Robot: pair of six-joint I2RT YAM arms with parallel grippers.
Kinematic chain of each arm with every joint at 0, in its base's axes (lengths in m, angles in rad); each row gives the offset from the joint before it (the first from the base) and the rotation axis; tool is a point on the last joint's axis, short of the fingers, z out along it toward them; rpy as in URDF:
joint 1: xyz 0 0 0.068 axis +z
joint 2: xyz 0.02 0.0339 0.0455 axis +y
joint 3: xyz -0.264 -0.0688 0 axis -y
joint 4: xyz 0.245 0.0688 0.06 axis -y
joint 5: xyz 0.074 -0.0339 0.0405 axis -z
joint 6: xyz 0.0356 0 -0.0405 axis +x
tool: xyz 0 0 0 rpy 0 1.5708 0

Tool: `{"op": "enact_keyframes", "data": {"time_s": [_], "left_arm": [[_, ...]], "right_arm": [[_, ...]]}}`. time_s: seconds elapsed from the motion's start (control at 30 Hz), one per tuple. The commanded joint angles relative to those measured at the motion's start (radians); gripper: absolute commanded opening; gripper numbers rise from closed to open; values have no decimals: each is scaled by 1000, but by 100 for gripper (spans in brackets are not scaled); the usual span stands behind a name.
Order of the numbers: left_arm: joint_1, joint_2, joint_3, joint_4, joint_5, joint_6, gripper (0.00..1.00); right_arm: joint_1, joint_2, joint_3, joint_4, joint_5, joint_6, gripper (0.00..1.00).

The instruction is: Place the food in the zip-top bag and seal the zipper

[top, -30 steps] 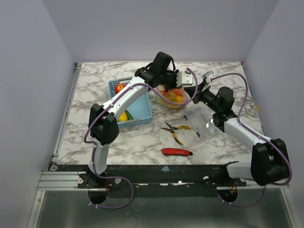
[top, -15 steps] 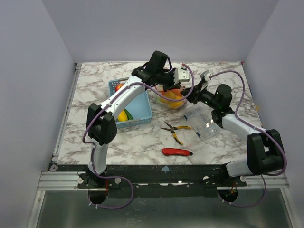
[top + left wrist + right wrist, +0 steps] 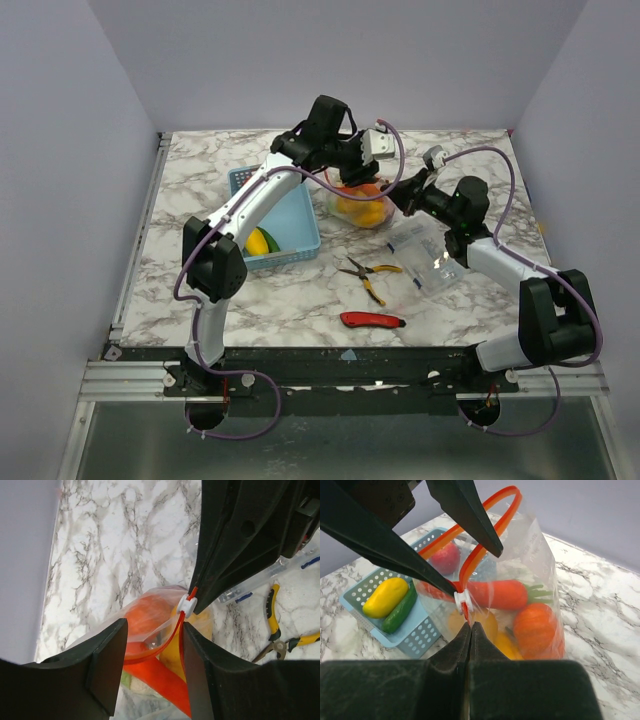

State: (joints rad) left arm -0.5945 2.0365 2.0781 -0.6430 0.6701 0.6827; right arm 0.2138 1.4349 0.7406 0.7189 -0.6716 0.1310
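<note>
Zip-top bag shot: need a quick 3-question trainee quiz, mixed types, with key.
1. True or false: the right tool is shut on the mouth edge of the soft clear zip-top bag.
2. Which toy food lies in the light blue mesh basket? A) orange carrot B) yellow piece and green cucumber C) orange pumpkin
3. What runs between the open fingers of the left tool?
Key: 1 true; 2 B; 3 the thin red-orange zipper strip of the bag.
</note>
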Motion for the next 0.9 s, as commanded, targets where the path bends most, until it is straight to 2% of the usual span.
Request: {"op": "enact_keyframes", "data": {"time_s": [0.0,0.27,0.33,0.4,0.43,0.47,0.53,0.6,0.77,0.87], "left_arm": [[13,29,35,-38,10,32,48],[18,58,48,-97,72,67,47],[19,60,48,-104,75,77,36],[20,60,48,-90,58,66,16],[20,57,48,-84,54,58,10],[21,54,48,-78,52,50,6],[22,39,33,-65,59,49,0],[22,20,4,-40,57,47,0],[28,-8,-34,-11,71,38,0],[38,-9,-37,-11,83,24,0]], "right_arm": [[-4,-14,-5,43,-5,-8,0],[-4,-11,12,24,-22,-10,0],[-4,-16,14,10,-17,-17,0],[-4,-24,23,-14,-9,-20,0],[-4,-29,34,-50,8,-30,1],[-4,-33,55,-112,25,-49,4],[-3,-44,96,-216,61,-64,18],[-4,-47,133,-288,92,-54,32],[-6,-21,250,-510,191,25,50],[-11,8,337,-646,149,79,52]]}}
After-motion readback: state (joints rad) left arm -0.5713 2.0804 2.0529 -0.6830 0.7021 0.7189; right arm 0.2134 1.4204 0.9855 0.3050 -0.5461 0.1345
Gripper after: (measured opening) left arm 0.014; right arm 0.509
